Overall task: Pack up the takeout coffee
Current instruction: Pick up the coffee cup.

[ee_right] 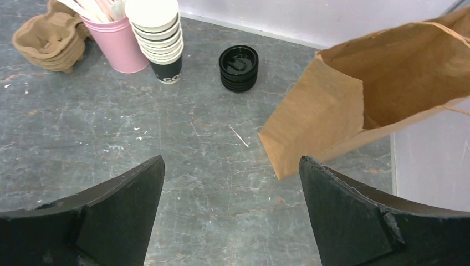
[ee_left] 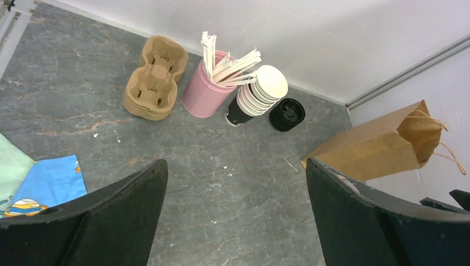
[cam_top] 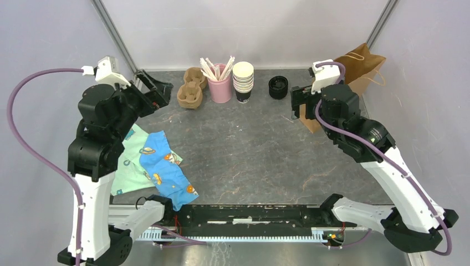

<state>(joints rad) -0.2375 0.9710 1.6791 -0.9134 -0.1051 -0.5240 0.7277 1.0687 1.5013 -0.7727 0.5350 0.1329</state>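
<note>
Both arms hang over the grey counter point(cam_top: 249, 149), one at each side. The left hand point(ee_left: 234, 166) is spread wide with nothing between its fingers, and the right hand point(ee_right: 230, 160) is just as wide and just as bare. Along the far edge, from left to right, stand a stack of pulp cup carriers point(cam_top: 191, 88), a pink tumbler point(cam_top: 220, 87) of wrapped straws, a stack of lidless cups point(cam_top: 243, 81) and a stack of black lids point(cam_top: 278, 87). The brown bag point(ee_right: 343, 105) sits at the far right with its mouth open, just beyond the right hand. I cannot place the takeout coffee itself (a lidded cup) in any view. Two patterned cloths point(cam_top: 158, 166) lie overlapping at the near left.
</note>
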